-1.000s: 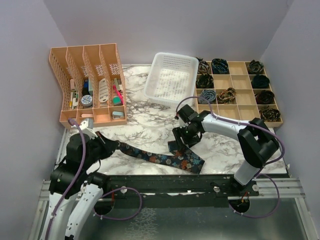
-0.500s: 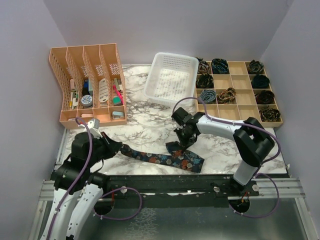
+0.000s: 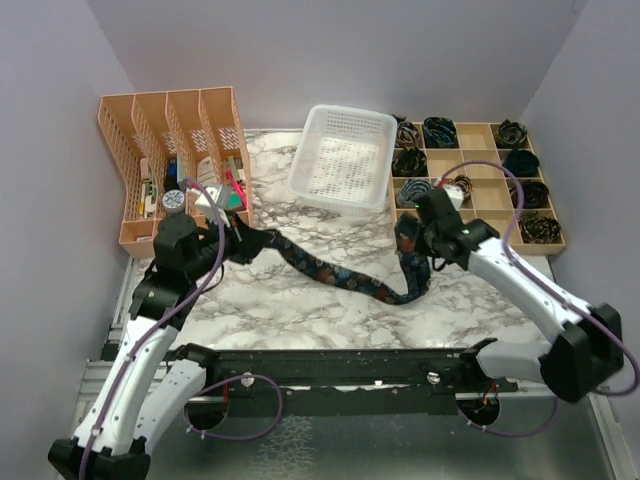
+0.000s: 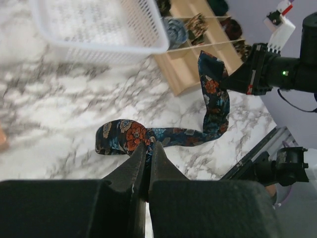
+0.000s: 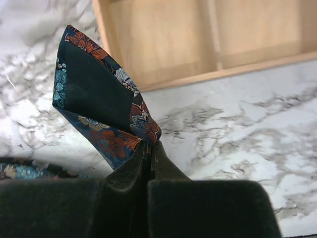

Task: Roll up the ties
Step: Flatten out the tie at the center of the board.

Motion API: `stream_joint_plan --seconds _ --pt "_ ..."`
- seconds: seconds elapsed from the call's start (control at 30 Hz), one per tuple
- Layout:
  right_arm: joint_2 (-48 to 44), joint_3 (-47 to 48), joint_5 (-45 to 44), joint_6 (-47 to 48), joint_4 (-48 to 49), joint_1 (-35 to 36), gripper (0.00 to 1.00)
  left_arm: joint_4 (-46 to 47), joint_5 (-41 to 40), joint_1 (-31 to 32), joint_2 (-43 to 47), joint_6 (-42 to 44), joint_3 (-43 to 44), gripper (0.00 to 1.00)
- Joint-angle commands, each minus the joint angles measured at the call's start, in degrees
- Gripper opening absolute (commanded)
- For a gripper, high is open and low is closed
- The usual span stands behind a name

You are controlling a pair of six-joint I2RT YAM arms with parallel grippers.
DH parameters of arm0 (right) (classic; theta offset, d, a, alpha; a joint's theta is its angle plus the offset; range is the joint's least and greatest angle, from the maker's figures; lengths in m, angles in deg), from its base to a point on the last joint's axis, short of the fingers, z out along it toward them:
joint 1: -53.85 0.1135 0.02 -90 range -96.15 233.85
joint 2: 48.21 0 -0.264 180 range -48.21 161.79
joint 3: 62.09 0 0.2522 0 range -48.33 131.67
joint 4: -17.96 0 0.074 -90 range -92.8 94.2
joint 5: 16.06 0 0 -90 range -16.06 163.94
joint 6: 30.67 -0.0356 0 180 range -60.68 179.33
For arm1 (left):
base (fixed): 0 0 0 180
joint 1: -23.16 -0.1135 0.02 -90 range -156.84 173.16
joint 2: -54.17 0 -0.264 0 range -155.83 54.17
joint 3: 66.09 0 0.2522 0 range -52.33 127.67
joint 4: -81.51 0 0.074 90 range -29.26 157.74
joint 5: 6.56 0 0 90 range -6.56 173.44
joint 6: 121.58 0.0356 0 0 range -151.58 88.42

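One dark floral tie (image 3: 340, 275) hangs stretched between my two grippers above the marble table (image 3: 290, 310). My left gripper (image 3: 245, 243) is shut on its narrow end, seen pinched at the fingertips in the left wrist view (image 4: 148, 145). From there the tie (image 4: 173, 136) sags onto the marble and rises to the right. My right gripper (image 3: 412, 245) is shut on the wide pointed end. That end (image 5: 94, 94) stands up from the closed jaws (image 5: 150, 145), in front of the wooden tray.
A wooden compartment tray (image 3: 478, 212) at the back right holds several rolled ties (image 3: 438, 130). A white mesh basket (image 3: 345, 160) stands at the back centre. An orange file organiser (image 3: 170, 170) with small items is at the back left. The black rail (image 3: 350, 365) runs along the near edge.
The right gripper has shut on the tie's wide end and lifted it right, toward the tray. The left gripper carried the narrow end up and back. The tie went from lying flat to stretched.
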Motion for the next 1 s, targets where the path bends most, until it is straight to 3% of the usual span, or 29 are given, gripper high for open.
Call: stream_joint_plan --seconds 0.0,0.1,0.2,0.23,0.27,0.33,0.4,0.47,0.57,0.63,0.67,0.77,0.87,0.97 --pt "-11.46 -7.17 -8.7 -9.73 -3.41 -1.59 0.02 19.39 13.44 0.02 -5.66 6.45 4.6 0.0" --pt "-16.81 -12.57 -10.61 -15.74 -6.27 -1.81 0.07 19.22 15.28 0.01 -5.38 7.87 3.18 0.0" --pt "-20.48 -16.87 -10.38 -22.26 -9.98 -1.78 0.1 12.96 11.96 0.02 0.63 6.53 -3.07 0.0" --pt "-21.57 -17.73 -11.32 -24.67 -11.94 -1.77 0.2 10.72 10.56 0.01 3.64 4.81 -5.41 0.0" --pt "-22.75 -18.41 -12.18 -26.89 -13.19 -1.81 0.4 8.55 8.41 0.02 6.88 2.33 -8.09 0.0" --pt "-25.14 -19.09 -12.19 -26.41 -11.83 -1.83 0.58 4.74 3.37 0.16 14.0 -4.38 -12.91 0.02" --pt "-26.08 -17.32 -13.9 -27.87 -13.52 -1.77 0.78 4.31 -3.47 1.16 20.56 -9.38 -13.72 0.23" --pt "-25.59 -14.24 -17.38 -29.42 -16.16 -1.85 0.85 -0.15 -11.32 1.15 25.74 -14.36 -13.5 0.38" --pt "-24.83 -9.72 -20.01 -26.91 -17.15 -1.85 0.86 -8.54 -19.55 1.17 29.43 -22.92 -13.9 0.54" --pt "-24.97 -8.83 -15.99 -18.61 -11.17 -1.8 0.86 -11.92 -20.0 1.15 30.36 -26.16 -13.73 0.75" --pt "-25.01 -9.16 -11.95 -14.44 -7.1 -1.82 0.86 -14.54 -21.22 1.2 30.42 -27.93 -13.18 0.8" --pt "-23.3 -10.49 6.21 -0.89 5.07 -1.78 0.85 -18.35 -22.09 1.15 30.07 -27.26 -10.53 0.83" --pt "-18.49 -12.89 25.67 5.49 16.24 -1.64 0.82 -19.88 -25.0 1.15 28.08 -25.99 -8.29 0.85" --pt "-11.04 -12.84 32.17 7.49 23.15 1.68 0.79 -21.23 -22.93 1.15 23.28 -26.22 -7.65 0.86"
